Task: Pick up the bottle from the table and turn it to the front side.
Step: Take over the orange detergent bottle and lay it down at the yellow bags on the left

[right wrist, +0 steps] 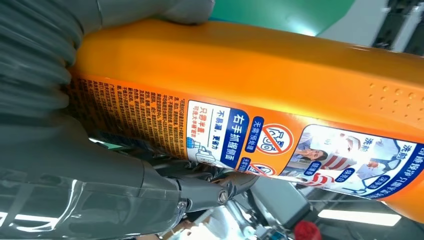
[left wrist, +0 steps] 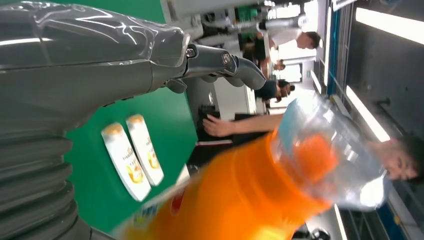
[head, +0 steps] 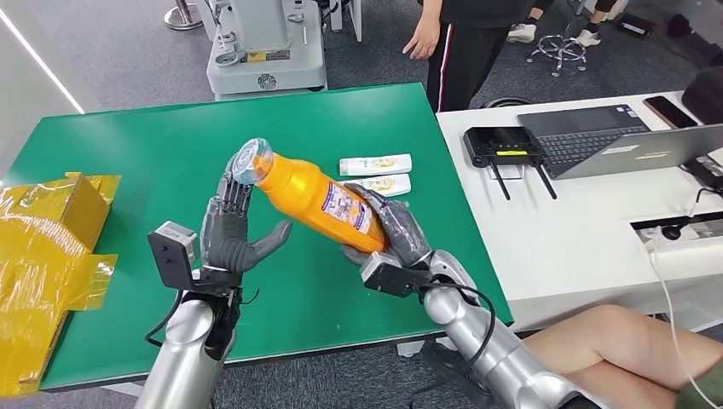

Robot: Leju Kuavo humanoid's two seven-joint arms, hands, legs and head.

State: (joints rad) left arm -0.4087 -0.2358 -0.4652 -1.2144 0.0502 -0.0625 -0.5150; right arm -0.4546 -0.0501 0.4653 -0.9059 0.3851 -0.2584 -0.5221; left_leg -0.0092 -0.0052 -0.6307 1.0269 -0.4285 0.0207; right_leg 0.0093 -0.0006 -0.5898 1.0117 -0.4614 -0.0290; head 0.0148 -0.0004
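1. Your right hand grips the orange bottle around its lower body, lifted clear of the green desk, so the bottle can be spun freely without dragging on the surface

2. The bottle lies tilted, its base in your right hand and its clear cap reaching across to your left hand

3. Your left hand stands upright with fingers spread and holds nothing; its fingertips sit just under the cap, touching or nearly so, likely there to steady or push the top end as it turns

4. The right wrist view shows the printed label with small text facing that palm, which suggests the back side is still showing and the turn is not finished

5. Two white tubes lie on the desk just beyond your right hand, near the bottle, so keep the bottle raised to avoid knocking them
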